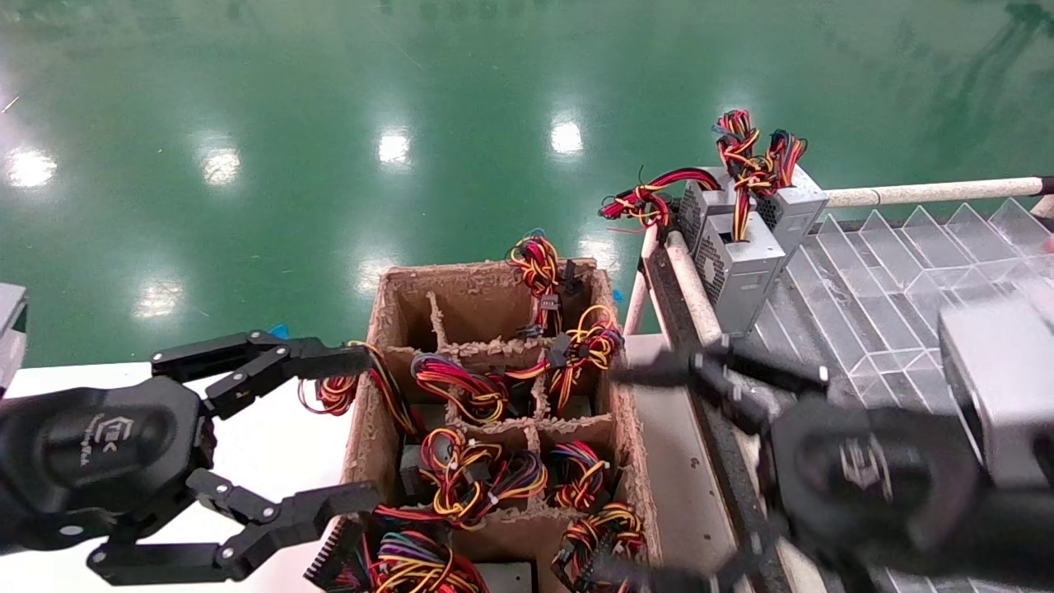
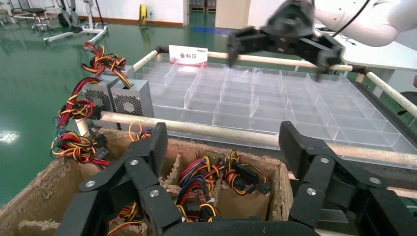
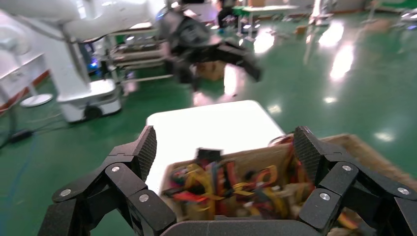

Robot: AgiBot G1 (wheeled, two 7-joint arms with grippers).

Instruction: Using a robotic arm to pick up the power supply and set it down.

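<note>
The cardboard crate (image 1: 494, 412) sits between both grippers, power supplies (image 1: 486, 473) nested in its cells, wires up; left gripper (image 1: 350, 428) and right gripper (image 1: 650, 469) hover, jaws wide; boxes look heavy, rigid, slick; grip the metal case, not wires.

Small grey metal power supply (image 1: 739, 262) with perforated fan grille, standing on end at the far left corner of the clear divider tray, yellow-orange-red wire bundle rising from its top. Pressed against two similar grey boxes just behind. Free of either pincer.
</note>
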